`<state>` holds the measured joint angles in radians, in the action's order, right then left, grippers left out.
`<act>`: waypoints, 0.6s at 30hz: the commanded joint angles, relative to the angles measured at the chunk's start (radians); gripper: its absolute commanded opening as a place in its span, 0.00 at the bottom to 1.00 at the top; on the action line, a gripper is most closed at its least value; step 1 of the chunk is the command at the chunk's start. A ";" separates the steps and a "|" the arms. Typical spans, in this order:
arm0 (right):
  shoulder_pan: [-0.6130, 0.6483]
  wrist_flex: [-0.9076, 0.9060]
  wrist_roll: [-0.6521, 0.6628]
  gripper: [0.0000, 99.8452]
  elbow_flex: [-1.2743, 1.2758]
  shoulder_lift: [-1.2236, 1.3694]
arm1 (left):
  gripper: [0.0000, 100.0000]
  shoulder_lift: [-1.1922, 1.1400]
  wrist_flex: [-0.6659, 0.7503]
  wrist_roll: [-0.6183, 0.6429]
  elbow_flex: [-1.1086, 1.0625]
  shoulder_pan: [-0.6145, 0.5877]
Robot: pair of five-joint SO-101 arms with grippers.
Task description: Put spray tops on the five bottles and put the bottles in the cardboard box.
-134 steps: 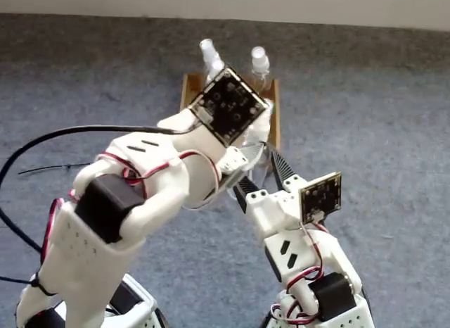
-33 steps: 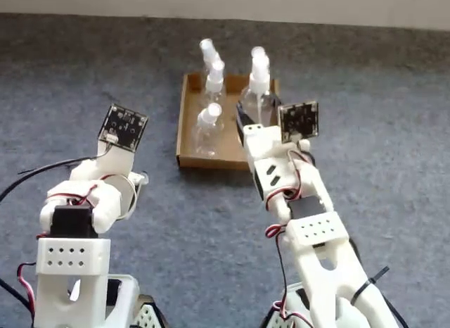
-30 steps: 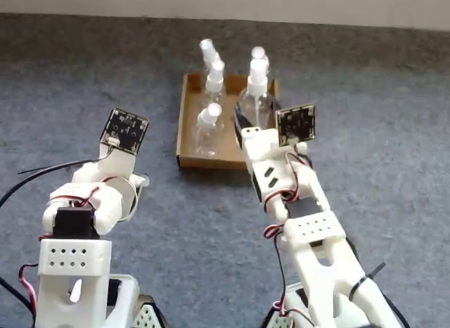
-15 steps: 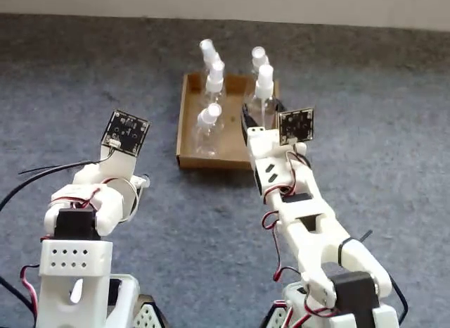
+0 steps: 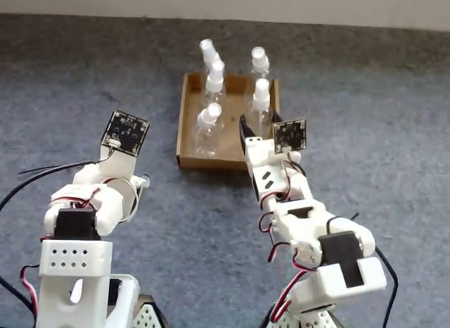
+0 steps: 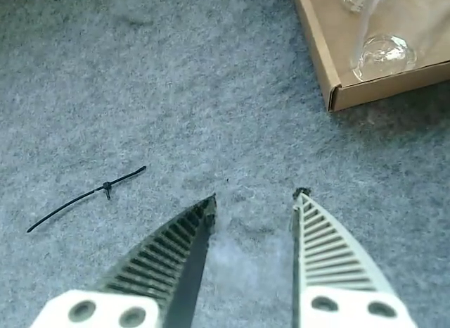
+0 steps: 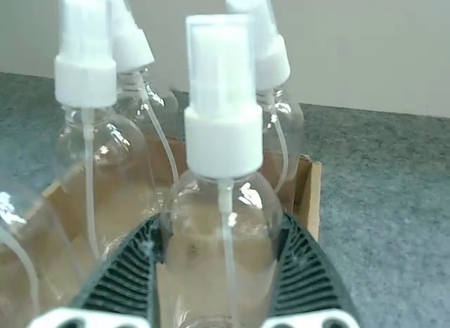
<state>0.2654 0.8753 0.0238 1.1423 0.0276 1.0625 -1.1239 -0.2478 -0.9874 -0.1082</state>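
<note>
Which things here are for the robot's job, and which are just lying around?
For the job: held bottle, the other four bottles, cardboard box, right gripper.
Just lying around: black zip tie on the grey carpet.

The bottle between the black ribbed fingers was clear, its spray top white. Beyond them the box was plain brown. Ahead of the other arm's fingers, one black and one pale, the surface was mottled grey, with a black tie on it.
</note>
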 commanded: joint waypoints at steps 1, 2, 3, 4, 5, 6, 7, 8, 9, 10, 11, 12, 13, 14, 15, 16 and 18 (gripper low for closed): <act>-0.010 0.033 0.005 0.00 -0.056 0.002 | 0.17 0.016 0.018 0.012 0.007 -0.016; -0.010 0.033 0.005 0.00 -0.056 0.002 | 0.17 0.016 0.018 0.012 0.007 -0.016; -0.010 0.033 0.008 0.00 -0.056 0.002 | 0.17 0.016 0.018 0.012 0.007 -0.016; -0.010 0.033 0.008 0.00 -0.056 0.002 | 0.17 0.016 0.018 0.011 0.007 -0.018; -0.010 0.033 0.008 0.00 -0.056 0.002 | 0.17 0.016 0.018 0.011 0.007 -0.018; -0.010 0.033 0.009 0.00 -0.056 0.002 | 0.17 0.016 0.018 0.011 0.007 -0.018; -0.010 0.033 0.011 0.00 -0.054 0.002 | 0.17 0.016 0.018 0.011 0.007 -0.018; -0.010 0.033 0.011 0.00 -0.054 0.002 | 0.17 0.016 0.018 0.011 0.007 -0.018; -0.010 0.033 0.011 0.00 -0.053 0.002 | 0.17 0.016 0.018 0.011 0.007 -0.018; -0.010 0.033 0.011 0.00 -0.053 0.002 | 0.17 0.016 0.018 0.011 0.008 -0.018; -0.010 0.033 0.011 0.00 -0.053 0.002 | 0.17 0.016 0.018 0.011 0.008 -0.018; -0.010 0.033 0.011 0.00 -0.053 0.002 | 0.17 0.016 0.018 0.011 0.008 -0.018; -0.010 0.033 0.011 0.00 -0.053 0.002 | 0.17 0.016 0.018 0.011 0.008 -0.018; -0.010 0.033 0.011 0.01 -0.050 0.002 | 0.17 0.016 0.018 0.011 0.008 -0.018; -0.010 0.033 0.011 0.03 -0.048 0.002 | 0.17 0.016 0.018 0.011 0.008 -0.018; -0.010 0.033 0.011 0.05 -0.048 0.002 | 0.17 0.016 0.018 0.011 0.008 -0.018; -0.010 0.033 0.011 0.08 -0.048 0.002 | 0.17 0.016 0.018 0.011 0.008 -0.018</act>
<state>0.2654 0.8861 0.0238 1.1408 0.0368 1.0625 -1.1239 -0.2478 -0.9874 -0.1143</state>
